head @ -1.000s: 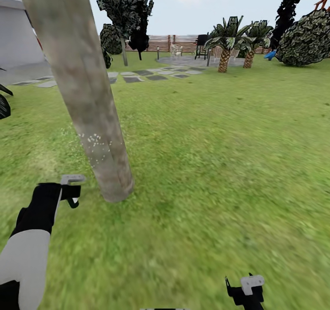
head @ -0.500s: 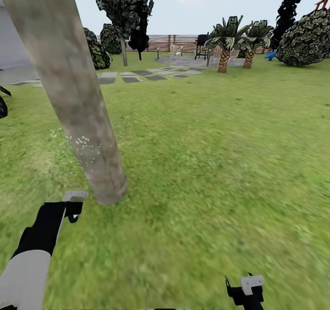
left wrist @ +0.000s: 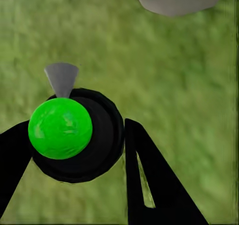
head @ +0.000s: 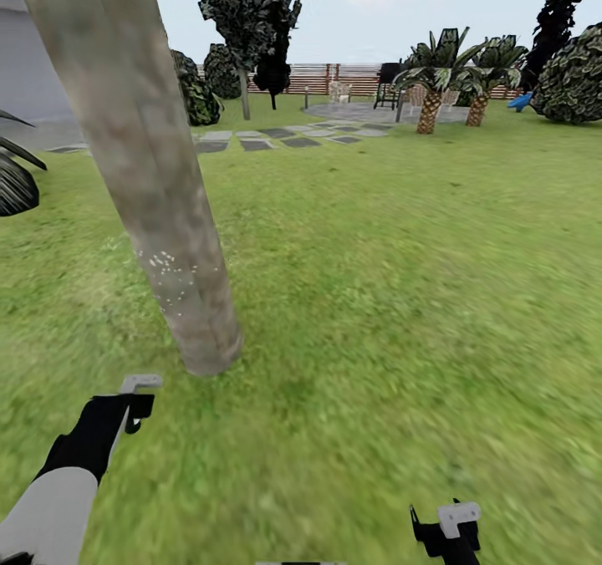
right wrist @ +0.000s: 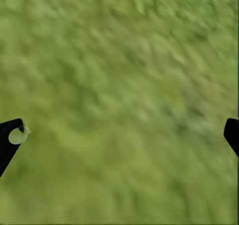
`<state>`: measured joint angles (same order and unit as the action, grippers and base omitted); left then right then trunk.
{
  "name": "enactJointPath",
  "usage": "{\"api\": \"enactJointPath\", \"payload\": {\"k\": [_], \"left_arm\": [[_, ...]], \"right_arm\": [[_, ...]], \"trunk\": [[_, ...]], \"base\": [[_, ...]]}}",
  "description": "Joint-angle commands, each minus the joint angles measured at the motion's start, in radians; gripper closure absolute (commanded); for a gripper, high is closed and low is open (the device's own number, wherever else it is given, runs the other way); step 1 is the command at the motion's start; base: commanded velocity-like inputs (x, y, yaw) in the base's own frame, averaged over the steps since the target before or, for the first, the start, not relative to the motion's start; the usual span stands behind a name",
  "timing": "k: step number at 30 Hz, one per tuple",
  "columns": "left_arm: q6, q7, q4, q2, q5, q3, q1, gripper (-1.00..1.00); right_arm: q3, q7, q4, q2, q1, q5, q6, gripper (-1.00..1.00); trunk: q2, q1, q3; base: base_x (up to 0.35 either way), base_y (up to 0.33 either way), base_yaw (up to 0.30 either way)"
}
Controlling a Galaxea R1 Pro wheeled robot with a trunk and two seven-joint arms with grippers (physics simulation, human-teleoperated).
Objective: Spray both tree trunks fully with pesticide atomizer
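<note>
My left gripper (left wrist: 74, 150) is low over the lawn (head: 401, 281), short of the foot of the tree trunk (head: 159, 206), its fingers clamped on the pesticide atomizer (left wrist: 74, 135). The left wrist view reveals the atomizer's bright green ball top, black round body and grey nozzle above grass. My right gripper (right wrist: 119, 135) hangs with its jaws wide apart, over grass. The trunk is pale grey-brown, leaning, with white specks low down.
</note>
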<state>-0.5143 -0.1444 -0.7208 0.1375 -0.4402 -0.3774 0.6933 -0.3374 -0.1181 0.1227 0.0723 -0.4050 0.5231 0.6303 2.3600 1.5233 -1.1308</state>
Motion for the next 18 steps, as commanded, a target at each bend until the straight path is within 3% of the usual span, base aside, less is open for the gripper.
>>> {"api": "enactJointPath", "payload": {"k": [1,7,12,18], "left_arm": [[0.002,0.001,0.005,-0.001,0.000,0.000,0.000,1.00],[0.005,0.003,0.008,0.000,0.000,-0.001,0.000,1.00],[0.015,0.003,0.008,-0.003,0.001,-0.058,0.000,1.00],[0.031,0.003,0.008,-0.005,0.001,-0.061,0.000,1.00]], "right_arm": [[0.000,0.000,0.000,0.000,0.000,0.000,0.000,-1.00],[0.000,0.000,0.000,0.000,0.000,0.000,0.000,-1.00],[0.000,0.000,0.000,-0.002,0.000,0.000,0.000,-1.00],[0.000,0.000,0.000,-0.002,0.000,0.001,0.000,-1.00]], "trunk": [[0.000,0.000,0.000],[0.000,0.000,0.000],[0.000,0.000,0.000],[0.000,0.000,0.000]], "base": [[0.261,-0.167,0.000],[0.181,-0.222,0.000],[0.221,-0.208,0.100],[0.215,-0.209,0.129]]}}
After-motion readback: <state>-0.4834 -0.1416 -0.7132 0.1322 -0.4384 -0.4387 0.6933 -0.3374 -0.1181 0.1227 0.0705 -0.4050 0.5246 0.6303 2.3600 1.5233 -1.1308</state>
